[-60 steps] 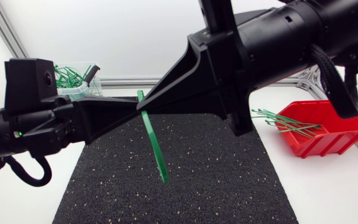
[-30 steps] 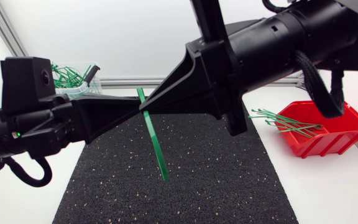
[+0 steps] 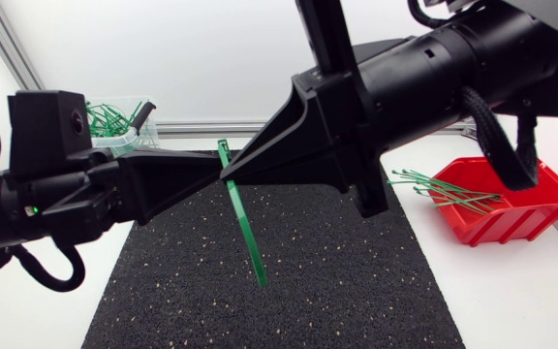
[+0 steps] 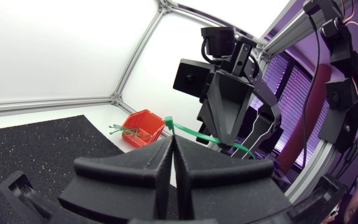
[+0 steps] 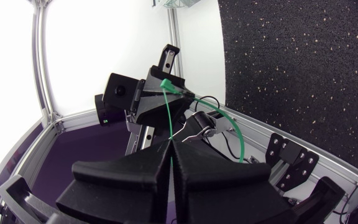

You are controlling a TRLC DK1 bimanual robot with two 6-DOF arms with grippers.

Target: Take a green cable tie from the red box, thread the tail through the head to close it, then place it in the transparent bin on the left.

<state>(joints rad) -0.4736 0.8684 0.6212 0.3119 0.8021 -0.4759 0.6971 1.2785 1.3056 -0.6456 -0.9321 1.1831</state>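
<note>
Far behind the left fingers stands the transparent bin, with some closed green ties already inside; it waits there as the final place.

The left gripper has its two fingers pressed together. In the left wrist view the head of the green cable tie sits just past their tips, so I judge they pinch the band right under the head. Such a hold keeps the head steady and its opening free for the tail.

The tie is in the air above the black mat, between the two grippers, which meet tip to tip. Its head points upward beyond the fingertips and its long band bends round in a loop under them, the tail end held by the right gripper. From the head view the loop does not look closed yet. The right wrist view shows a second curved green strand beside the head, which is the band of this same tie.

The right gripper is also closed. In its own view a green strand comes out between its fingertips and runs ahead to the head at the left tips. It holds the band close by, probably to bend the tail round.

Well behind the right fingers lies the red box with spare ties.
</note>
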